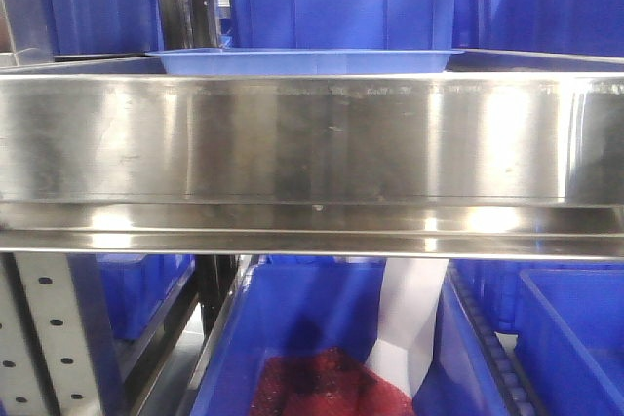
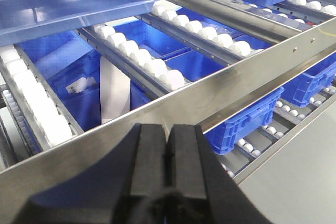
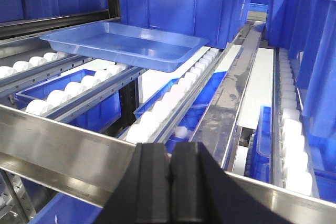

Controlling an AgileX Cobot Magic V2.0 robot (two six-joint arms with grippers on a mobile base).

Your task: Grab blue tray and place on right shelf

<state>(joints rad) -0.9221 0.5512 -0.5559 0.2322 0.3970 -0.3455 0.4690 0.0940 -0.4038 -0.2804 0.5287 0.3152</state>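
Observation:
The shallow light-blue tray point(image 3: 123, 43) rests flat on the white roller tracks of the stainless-steel shelf point(image 3: 63, 145), a little behind its front rail. From the front, the tray point(image 1: 302, 60) shows only as a thin rim above the broad rail point(image 1: 312, 143). In the left wrist view the tray point(image 2: 68, 3) fills the upper left. My left gripper point(image 2: 169, 135) is shut with nothing in it, just in front of the rail point(image 2: 236, 85). My right gripper point(image 3: 170, 153) is also shut and empty, short of the rail and apart from the tray.
Deep dark-blue bins point(image 3: 178, 9) stand on the rollers right behind the tray, with more at the right point(image 3: 310, 35). Below the shelf sit further bins point(image 1: 302, 338), one holding red material point(image 1: 322, 382). A perforated upright point(image 1: 44, 338) stands at lower left.

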